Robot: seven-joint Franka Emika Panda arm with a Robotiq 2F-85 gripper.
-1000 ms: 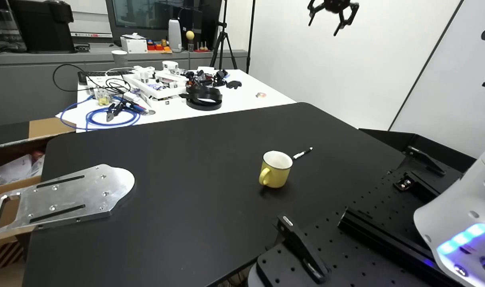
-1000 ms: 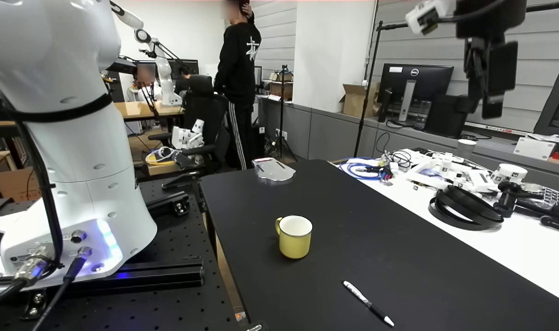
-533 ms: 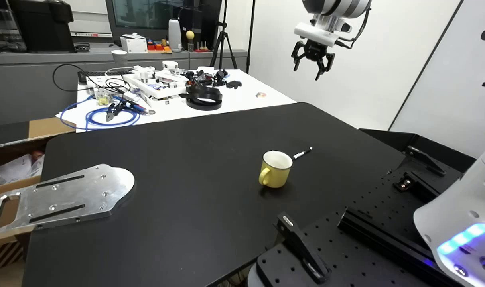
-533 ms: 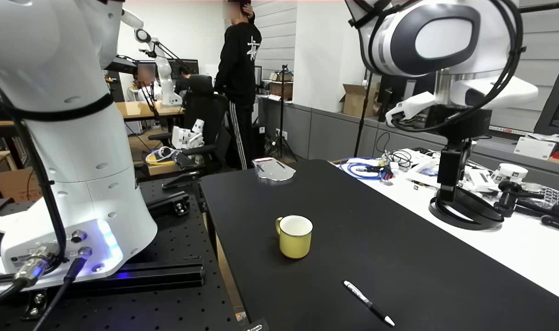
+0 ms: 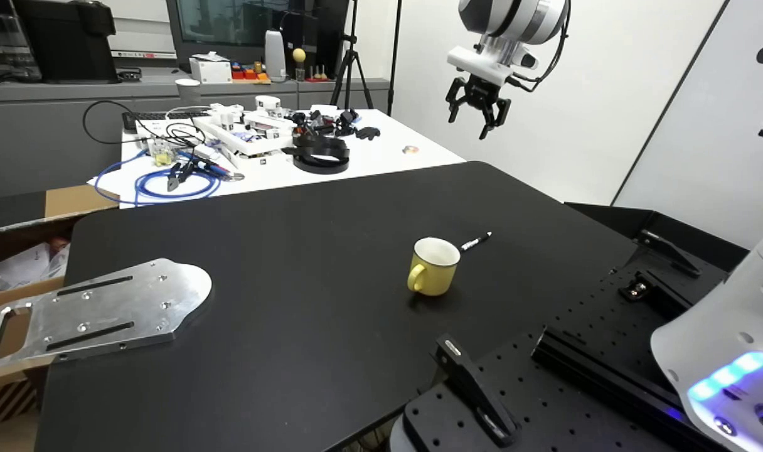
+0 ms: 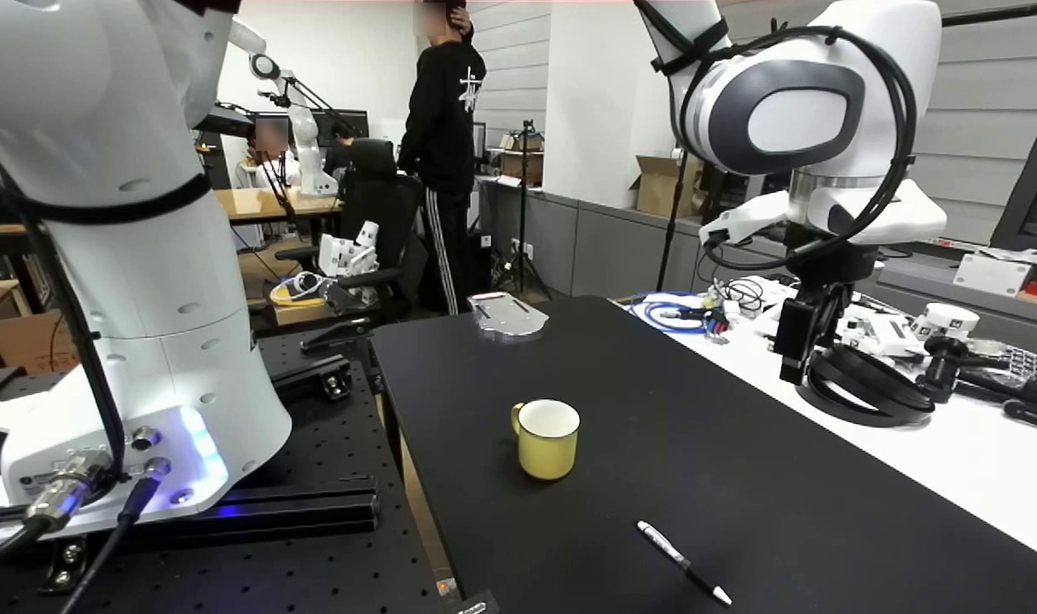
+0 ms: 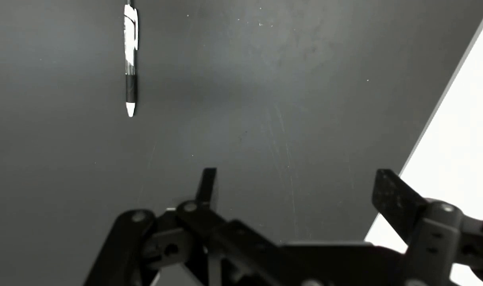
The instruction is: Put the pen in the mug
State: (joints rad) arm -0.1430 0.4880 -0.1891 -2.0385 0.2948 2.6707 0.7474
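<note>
The yellow mug with a white inside stands upright on the black table in both exterior views. The pen, white and black with a light tip, lies flat on the table a short way from the mug; it also shows in an exterior view and at the upper left of the wrist view. My gripper is open and empty, its fingers wide apart. It hangs high above the far part of the table, apart from pen and mug, in both exterior views. The mug is out of the wrist view.
A flat metal plate lies at the table's edge. A white table with cables, tools and black rings adjoins the black table. The robot base stands on a perforated black board with rails.
My arm has come down into view and my gripper has lowered toward the table, shifting slightly leftward in both exterior views. The mug and pen have not moved.
</note>
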